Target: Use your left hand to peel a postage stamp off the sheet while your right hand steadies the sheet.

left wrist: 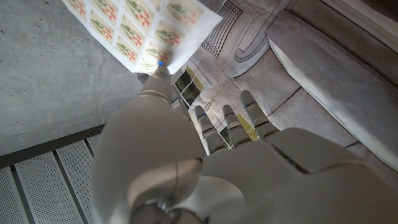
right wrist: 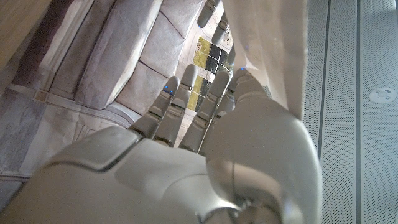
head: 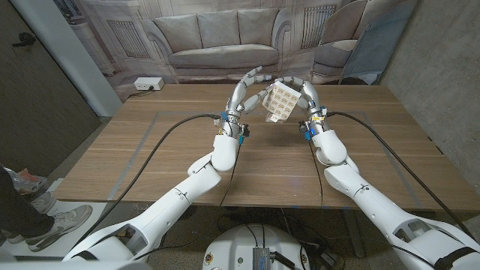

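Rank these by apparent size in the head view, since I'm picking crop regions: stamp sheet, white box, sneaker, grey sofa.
1. Grey sofa on the backdrop.
2. Sneaker, at the picture's edge.
3. Stamp sheet, held above the table.
4. White box on the table, smaller in the picture than the sheet; nearness makes their real sizes unsure.

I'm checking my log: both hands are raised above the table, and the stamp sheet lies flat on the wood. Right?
Not quite: the head view shows the stamp sheet held up in the air between the left hand and the right hand, above the table.
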{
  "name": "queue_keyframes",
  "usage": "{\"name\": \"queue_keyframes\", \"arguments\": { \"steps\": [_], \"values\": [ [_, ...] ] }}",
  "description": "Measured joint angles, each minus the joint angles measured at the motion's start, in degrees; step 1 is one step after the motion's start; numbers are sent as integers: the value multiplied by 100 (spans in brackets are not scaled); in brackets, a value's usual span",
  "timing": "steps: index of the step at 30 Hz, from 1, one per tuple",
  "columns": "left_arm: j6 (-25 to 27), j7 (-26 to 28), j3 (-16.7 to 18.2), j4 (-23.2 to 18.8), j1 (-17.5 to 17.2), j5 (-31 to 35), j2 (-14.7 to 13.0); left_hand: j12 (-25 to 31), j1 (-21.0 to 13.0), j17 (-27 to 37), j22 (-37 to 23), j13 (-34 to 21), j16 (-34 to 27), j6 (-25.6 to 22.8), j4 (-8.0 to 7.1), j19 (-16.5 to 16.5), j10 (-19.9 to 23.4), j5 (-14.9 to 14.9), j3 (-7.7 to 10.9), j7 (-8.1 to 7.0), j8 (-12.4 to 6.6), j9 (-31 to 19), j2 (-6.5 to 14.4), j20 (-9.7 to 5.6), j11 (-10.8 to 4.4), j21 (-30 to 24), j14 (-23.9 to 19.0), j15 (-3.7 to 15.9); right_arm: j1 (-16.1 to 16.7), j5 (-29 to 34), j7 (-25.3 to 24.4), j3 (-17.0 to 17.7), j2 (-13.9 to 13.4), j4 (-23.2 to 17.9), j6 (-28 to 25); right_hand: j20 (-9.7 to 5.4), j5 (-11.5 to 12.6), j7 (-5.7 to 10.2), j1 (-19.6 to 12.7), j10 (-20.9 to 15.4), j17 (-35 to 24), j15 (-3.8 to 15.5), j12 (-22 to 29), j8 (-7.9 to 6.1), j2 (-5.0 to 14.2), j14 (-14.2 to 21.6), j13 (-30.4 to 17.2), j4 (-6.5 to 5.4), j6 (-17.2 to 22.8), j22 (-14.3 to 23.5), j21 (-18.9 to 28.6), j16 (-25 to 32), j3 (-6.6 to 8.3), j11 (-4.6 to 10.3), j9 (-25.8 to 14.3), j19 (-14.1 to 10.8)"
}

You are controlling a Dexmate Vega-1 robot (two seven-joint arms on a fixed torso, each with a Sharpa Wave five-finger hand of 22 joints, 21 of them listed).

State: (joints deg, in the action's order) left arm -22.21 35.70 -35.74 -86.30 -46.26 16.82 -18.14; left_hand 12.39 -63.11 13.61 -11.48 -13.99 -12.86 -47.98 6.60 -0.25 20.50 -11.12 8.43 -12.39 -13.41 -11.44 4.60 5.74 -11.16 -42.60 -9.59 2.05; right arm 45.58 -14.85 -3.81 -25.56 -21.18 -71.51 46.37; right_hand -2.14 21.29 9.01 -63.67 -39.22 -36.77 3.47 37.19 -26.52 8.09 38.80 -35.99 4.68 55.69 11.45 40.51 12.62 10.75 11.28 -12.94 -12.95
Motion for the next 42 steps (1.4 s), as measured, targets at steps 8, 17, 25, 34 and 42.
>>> {"name": "queue_keyframes", "arguments": {
  "steps": [8,17,25,34,42],
  "values": [
    [103,-189,-52,9,78,-73,-34,0,80,-4,0,0,42,-228,35,-30,-30,0,-75,-9,-57,27,-199,31,-30,0,83,-1,-58,-33,44,-8,29,107,43,0,0,0,4,0,0,33,0,0,3,33,0,24,0,1,12,0,24,0,0,0],
    [113,-194,-65,15,97,-129,-19,36,229,-4,0,0,43,-308,-76,-61,-8,-40,-188,-15,-56,26,-345,62,-9,1,82,-1,-103,-67,92,-26,46,176,74,0,0,0,7,-31,1,33,0,0,6,33,0,24,0,1,43,0,24,31,0,0],
    [85,-120,-69,38,98,-136,12,85,203,-3,0,1,-37,-721,-75,-24,203,-84,-186,-10,-192,43,-227,90,-75,-42,4,13,-110,-80,111,-35,51,190,74,0,-1,11,27,-31,15,33,0,-1,-14,32,16,24,12,1,43,0,24,31,0,0],
    [7,-58,-70,16,50,-127,29,118,60,-4,8,17,-38,-1102,4,46,301,-127,-106,-38,-313,11,-88,82,-51,-64,-96,9,-86,-78,98,-41,47,147,8,0,-1,23,38,-31,15,33,0,-29,-25,32,16,24,25,2,43,0,24,31,-1,0],
    [-9,-10,-58,-87,-20,-57,21,118,-53,-31,30,16,-38,-1160,45,46,332,-127,-98,1,-319,26,-201,82,-81,-86,-137,29,-54,-90,86,-42,49,105,-20,0,-1,25,45,-31,14,33,0,-29,-33,32,16,48,26,2,88,0,48,31,-1,0]
  ]
}}
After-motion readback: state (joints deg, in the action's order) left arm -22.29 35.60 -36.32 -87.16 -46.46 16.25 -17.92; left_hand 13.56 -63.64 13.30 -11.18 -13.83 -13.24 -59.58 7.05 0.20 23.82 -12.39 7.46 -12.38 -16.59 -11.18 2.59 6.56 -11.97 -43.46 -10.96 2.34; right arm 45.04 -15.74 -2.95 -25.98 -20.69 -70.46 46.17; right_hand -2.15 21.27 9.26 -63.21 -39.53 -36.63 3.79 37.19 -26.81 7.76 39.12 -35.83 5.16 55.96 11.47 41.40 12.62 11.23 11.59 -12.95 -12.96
